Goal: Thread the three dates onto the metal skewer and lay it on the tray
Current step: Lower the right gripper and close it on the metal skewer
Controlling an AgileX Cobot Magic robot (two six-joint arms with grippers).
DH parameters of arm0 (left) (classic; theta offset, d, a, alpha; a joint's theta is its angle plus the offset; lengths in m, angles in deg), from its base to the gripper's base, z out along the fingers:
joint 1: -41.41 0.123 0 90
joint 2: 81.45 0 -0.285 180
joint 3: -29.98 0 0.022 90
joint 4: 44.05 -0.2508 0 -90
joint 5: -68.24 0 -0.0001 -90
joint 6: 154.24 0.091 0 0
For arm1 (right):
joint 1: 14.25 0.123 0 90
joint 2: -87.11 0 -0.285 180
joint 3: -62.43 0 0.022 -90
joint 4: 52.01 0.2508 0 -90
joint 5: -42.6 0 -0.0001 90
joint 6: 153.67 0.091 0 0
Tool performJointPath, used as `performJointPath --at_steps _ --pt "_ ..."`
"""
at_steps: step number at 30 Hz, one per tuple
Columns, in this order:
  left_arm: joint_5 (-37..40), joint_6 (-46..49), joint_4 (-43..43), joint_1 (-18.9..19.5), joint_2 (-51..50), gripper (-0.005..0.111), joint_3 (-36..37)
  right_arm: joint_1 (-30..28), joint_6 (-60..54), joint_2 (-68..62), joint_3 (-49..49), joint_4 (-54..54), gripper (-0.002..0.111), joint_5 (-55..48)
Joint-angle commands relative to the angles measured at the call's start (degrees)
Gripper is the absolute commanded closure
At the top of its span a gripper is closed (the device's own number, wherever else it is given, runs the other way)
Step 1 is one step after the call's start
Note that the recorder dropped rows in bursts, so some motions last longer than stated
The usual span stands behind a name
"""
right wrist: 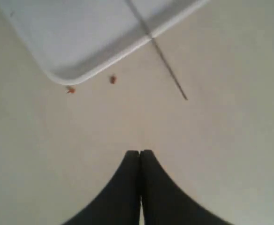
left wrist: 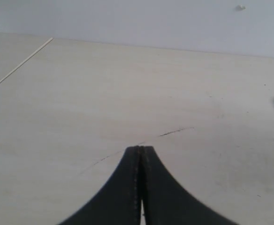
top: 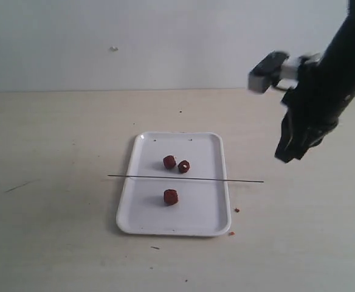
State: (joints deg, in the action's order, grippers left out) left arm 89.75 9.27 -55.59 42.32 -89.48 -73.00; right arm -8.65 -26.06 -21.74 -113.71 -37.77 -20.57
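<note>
Tray [top: 196,214]: sits flat on the pale table [top: 56,231], short sides toward and away from the exterior camera. Metal skewer [top: 196,179]: lies crosswise over the tray, resting on both long rims, each end overhanging the table on its side. Dates [top: 169,162] [top: 184,166] [top: 171,196]: all three loose on the tray floor, none on the rod. Two just beside each other on the far side of the skewer, near it but apart from it; third alone on the near side, also apart from the rod. Crumbs [top: 237,210]: two small reddish specks on the table, just off the tray's near right corner. Right gripper [top: 285,157]: hangs above the table to the right of the tray, apart from the skewer's right end, tips pointing down; jaws pressed together in the wrist view, gripping nothing. Left gripper [left wrist: 139,153]: seen only from its own wrist camera, over bare scuffed table; fingers closed flat against each other, gripping nothing.
</note>
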Motion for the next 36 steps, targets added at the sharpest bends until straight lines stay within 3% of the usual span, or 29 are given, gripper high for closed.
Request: performJointPath --at_steps 1,2,4,9,15,20,36 --pt "-0.6 -0.2 -0.3 0.0 0.2 0.107 0.2 5.4 -12.6 -6.1 -0.7 -1.0 0.082 10.1" --pt "-0.6 -0.2 -0.3 0.0 0.2 0.107 0.2 7.1 -16.0 -7.4 -0.8 -1.0 0.072 13.2" --pt "-0.6 -0.2 -0.3 0.0 0.2 0.107 0.2 10.1 -20.1 -8.6 -0.8 -1.0 0.066 16.6" --pt "-0.4 -0.2 -0.3 0.0 0.2 0.107 0.2 16.1 -15.9 -11.1 -5.5 -5.3 0.066 19.3" --pt "-0.4 -0.2 -0.3 0.0 0.2 0.107 0.2 16.4 -9.5 -18.8 -15.4 -6.8 0.066 9.0" --pt "-0.4 -0.2 -0.3 0.0 0.2 0.107 0.2 16.4 -5.8 -22.1 -16.4 -11.6 0.066 8.9" --pt "-0.4 -0.2 -0.3 0.0 0.2 0.107 0.2 16.4 -2.3 -25.9 -16.4 -11.4 0.066 10.4"
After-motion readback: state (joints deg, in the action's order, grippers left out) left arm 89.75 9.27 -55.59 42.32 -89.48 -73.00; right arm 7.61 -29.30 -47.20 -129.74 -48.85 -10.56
